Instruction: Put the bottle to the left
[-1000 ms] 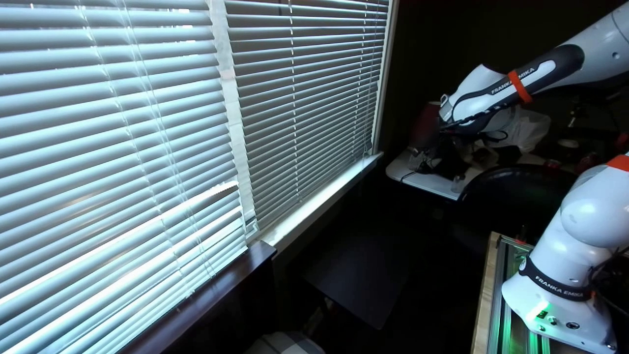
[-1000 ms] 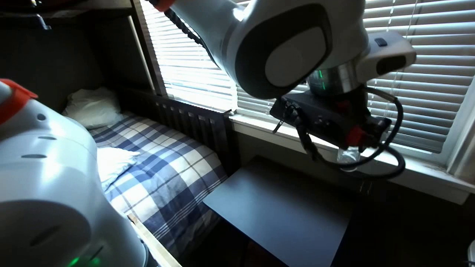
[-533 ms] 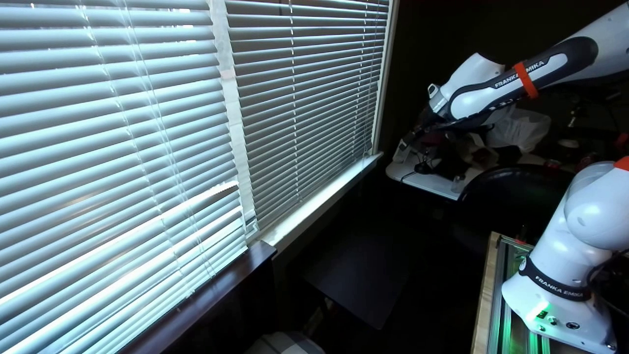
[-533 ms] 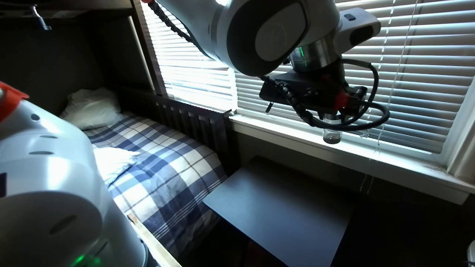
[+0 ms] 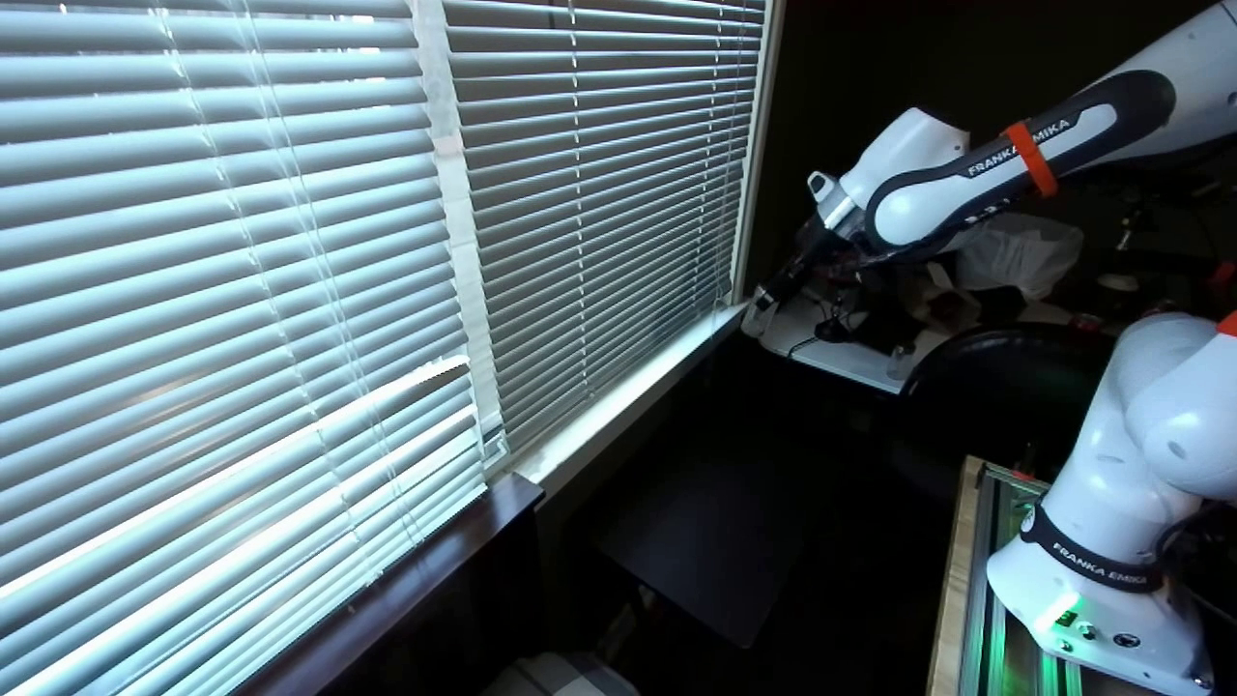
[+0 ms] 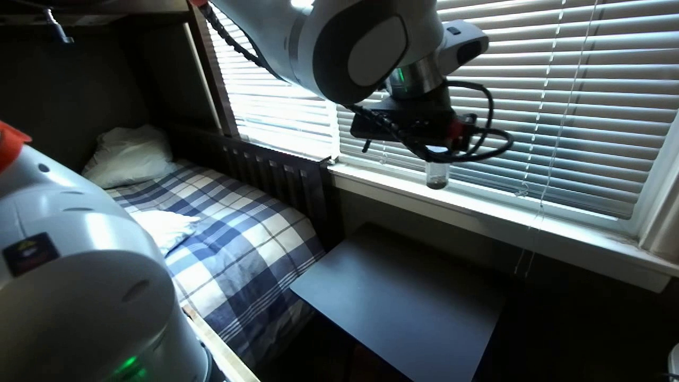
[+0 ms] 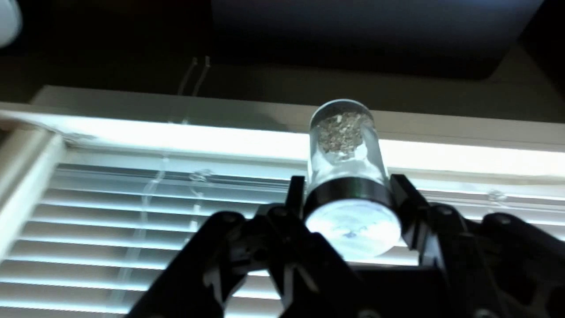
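Clasping the bottle point(image 7: 347, 163) by its dark-rimmed lid point(image 7: 352, 218) in the drawn-in fingers point(image 7: 295, 193) of the gripper point(image 7: 348, 182), apparently in mid-air near the window sill point(image 6: 530, 225) and tilted somewhat, probably so as to leave the lower end with its grainy load point(image 7: 343, 132) free for setting down first. Impossible to tell whether above the sill or just in front. Best now, judging by the task, to carry it leftward along the sill, minding its front edge, the blinds point(image 6: 604, 132) behind and the cords point(image 7: 201, 75) crossing it, with seemingly more room in front, over the table point(image 6: 392, 297) below.
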